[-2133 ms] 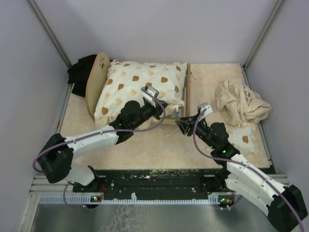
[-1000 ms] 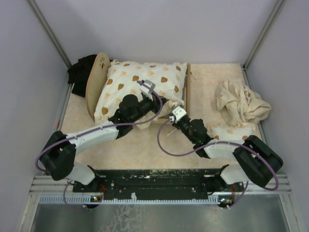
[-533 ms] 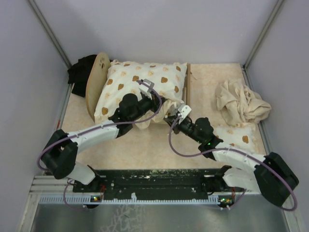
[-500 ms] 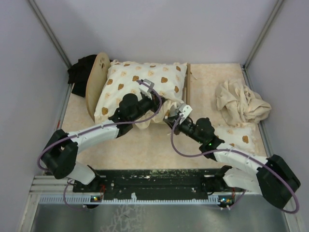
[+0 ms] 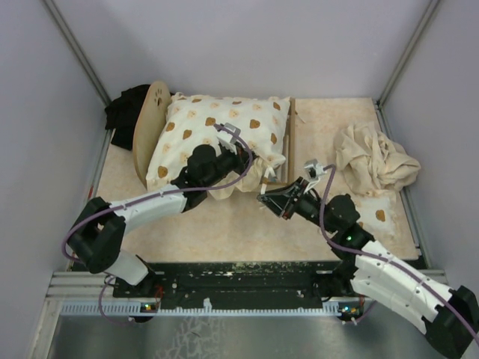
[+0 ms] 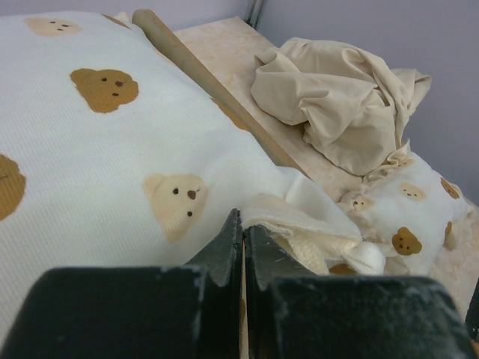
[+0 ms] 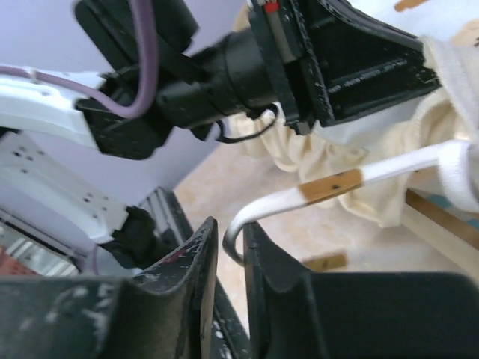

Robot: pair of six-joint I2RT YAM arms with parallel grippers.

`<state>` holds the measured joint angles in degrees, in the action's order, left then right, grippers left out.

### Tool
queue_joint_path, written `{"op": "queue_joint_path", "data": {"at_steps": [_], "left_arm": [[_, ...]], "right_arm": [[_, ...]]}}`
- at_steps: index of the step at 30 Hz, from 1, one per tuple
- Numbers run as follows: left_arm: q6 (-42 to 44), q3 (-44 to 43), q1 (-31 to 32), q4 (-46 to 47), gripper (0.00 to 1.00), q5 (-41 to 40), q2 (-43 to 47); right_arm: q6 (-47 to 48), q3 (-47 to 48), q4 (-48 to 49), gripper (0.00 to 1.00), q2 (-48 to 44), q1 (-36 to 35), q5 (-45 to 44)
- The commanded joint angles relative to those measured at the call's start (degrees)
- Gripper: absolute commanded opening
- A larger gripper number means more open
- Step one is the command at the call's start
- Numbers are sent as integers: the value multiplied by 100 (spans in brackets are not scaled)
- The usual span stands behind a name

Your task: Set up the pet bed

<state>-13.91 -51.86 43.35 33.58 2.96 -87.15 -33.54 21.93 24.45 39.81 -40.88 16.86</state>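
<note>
The pet bed stands at the rear left of the tabletop, with the cushion lying on it. The left tool is closed at the cushion's frilled near edge. The right tool has its jaws narrowly apart around the loop of the white tie; I cannot tell whether it is pinched. It seems best to clamp firmly first, then pull slowly so the cushion does not slide

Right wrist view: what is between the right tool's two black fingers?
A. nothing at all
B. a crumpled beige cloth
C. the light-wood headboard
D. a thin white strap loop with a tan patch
D: the thin white strap loop with a tan patch curves down into the narrow gap of the right tool, whose fingers sit slightly apart around its bend.
</note>
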Motion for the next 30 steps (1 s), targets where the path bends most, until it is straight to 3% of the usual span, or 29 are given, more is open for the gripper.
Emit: {"op": "queue_joint_path", "data": {"at_steps": [1, 8, 16, 22, 25, 30], "left_arm": [[6, -20, -29, 210, 0, -93, -52], [-51, 81, -33, 240, 0, -32, -21], [-262, 250, -29, 287, 0, 617, 96], [-317, 463, -20, 241, 22, 983, 258], [-130, 445, 14, -89, 35, 1080, 578], [148, 750, 217, -682, 42, 835, 1386]], "right_arm": [[-1252, -211, 746, 27, -407, -36, 146], [-1615, -376, 941, 46, -868, -33, 74], [-976, -428, -1647, 46, -801, -34, -891], [-514, -130, -2911, 46, -750, -34, -1990], [-344, 39, -3058, 46, -653, -34, -2314], [-572, -87, -2938, 45, -237, -39, -2323]]}}
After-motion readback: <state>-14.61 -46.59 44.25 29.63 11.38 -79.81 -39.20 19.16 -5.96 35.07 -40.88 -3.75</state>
